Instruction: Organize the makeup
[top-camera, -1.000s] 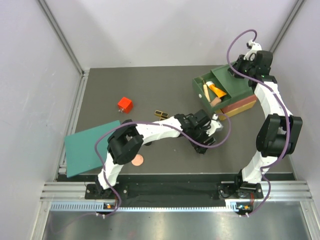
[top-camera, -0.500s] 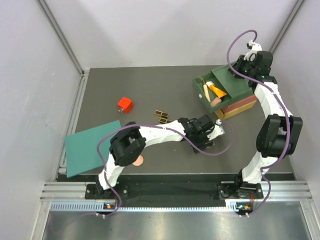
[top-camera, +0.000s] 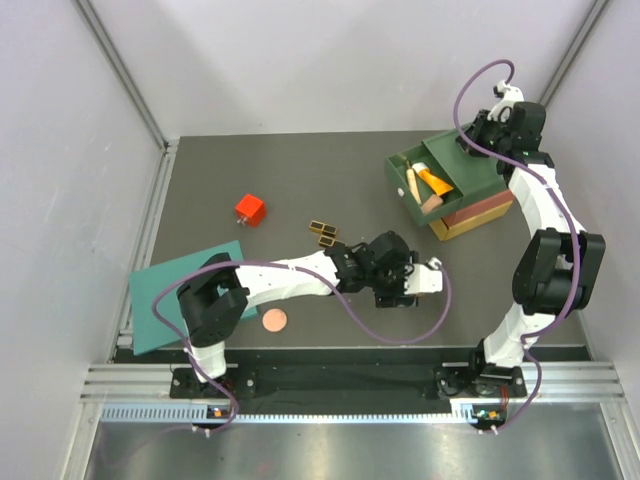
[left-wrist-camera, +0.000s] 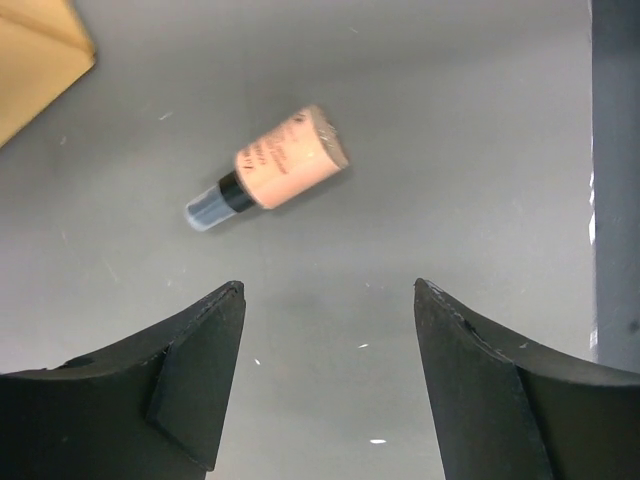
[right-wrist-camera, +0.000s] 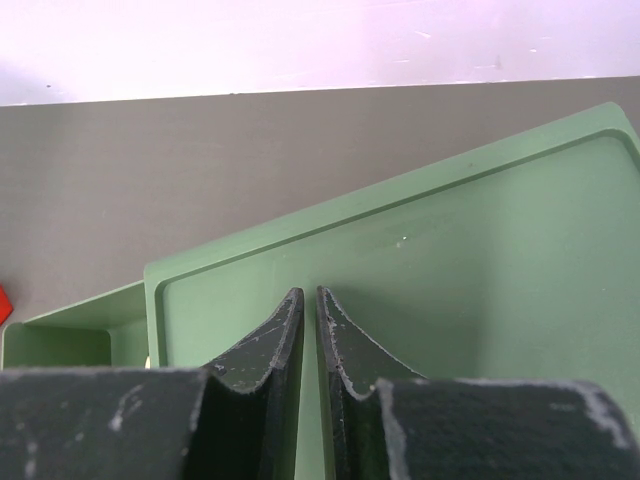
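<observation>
A beige bottle (left-wrist-camera: 275, 170) with a black cap lies on its side on the grey table. My left gripper (left-wrist-camera: 328, 285) hangs open and empty just short of it. The green drawer (top-camera: 398, 178) stands pulled out with an orange tube (top-camera: 436, 181), a cream stick (top-camera: 411, 182) and another beige bottle (top-camera: 432, 202) inside. A black-gold palette (top-camera: 323, 232) and a copper disc (top-camera: 274, 320) lie on the table near the left arm. My right gripper (right-wrist-camera: 309, 292) rests shut over the box's green top (right-wrist-camera: 470, 260), holding nothing.
The drawer box (top-camera: 478, 208) with red and yellow layers stands at the back right; its yellow corner (left-wrist-camera: 35, 60) shows in the left wrist view. A red cube (top-camera: 250, 209) sits mid-left. A teal sheet (top-camera: 165, 300) lies at the near left.
The left arm's elbow has swung left toward the near edge, uncovering the rest of the copper disc, and its gripper has risen slightly. The right arm has not moved.
</observation>
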